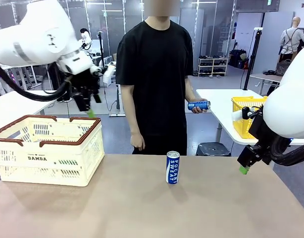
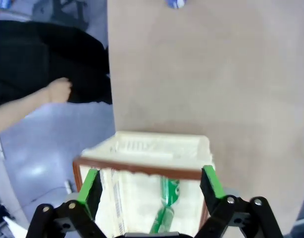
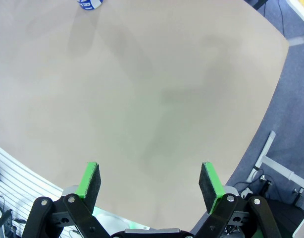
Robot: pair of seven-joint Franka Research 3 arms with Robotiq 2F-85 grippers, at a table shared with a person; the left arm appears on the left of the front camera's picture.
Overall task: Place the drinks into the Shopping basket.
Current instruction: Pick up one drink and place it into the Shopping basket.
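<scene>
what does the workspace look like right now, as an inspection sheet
surface: tan table, smooth, unmarked
job's things: Shopping basket at the left end, green can inside; blue can upright mid-table; second blue can in the person's hand
clutter: nothing seen
grippers: left gripper open above the basket; right gripper open near the right edge; both empty
cables: black hoses along both arms
surroundings: person at far side; yellow basket on a white table behind
</scene>
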